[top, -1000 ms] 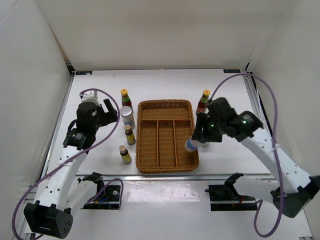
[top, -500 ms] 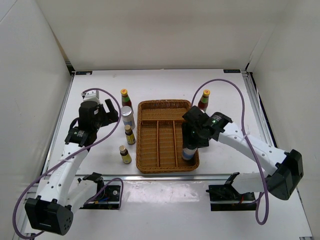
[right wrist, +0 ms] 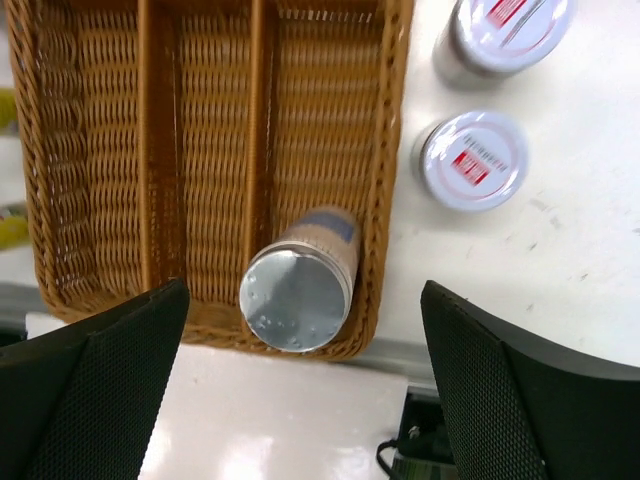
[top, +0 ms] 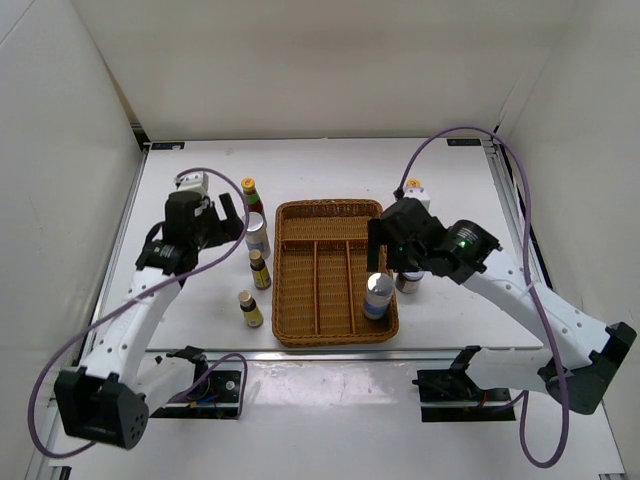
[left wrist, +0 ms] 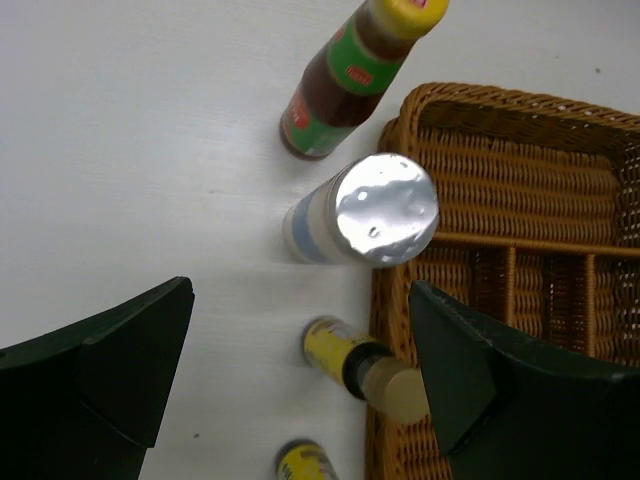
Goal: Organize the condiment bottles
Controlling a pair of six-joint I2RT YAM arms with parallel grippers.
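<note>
The right gripper [right wrist: 305, 290] has released and risen, fingers spread above the silver-lidded cylindrical jar [top: 378, 296] now standing at the near end of the brown wicker tray's [top: 330, 205] right compartment: one container placed. The left gripper [left wrist: 300, 290], also spread, hovers over a second jar [left wrist: 385, 208] outside

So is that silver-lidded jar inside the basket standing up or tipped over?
Upright: the jar sits on its base in the wicker tray's rightmost compartment, lid facing up.
</note>
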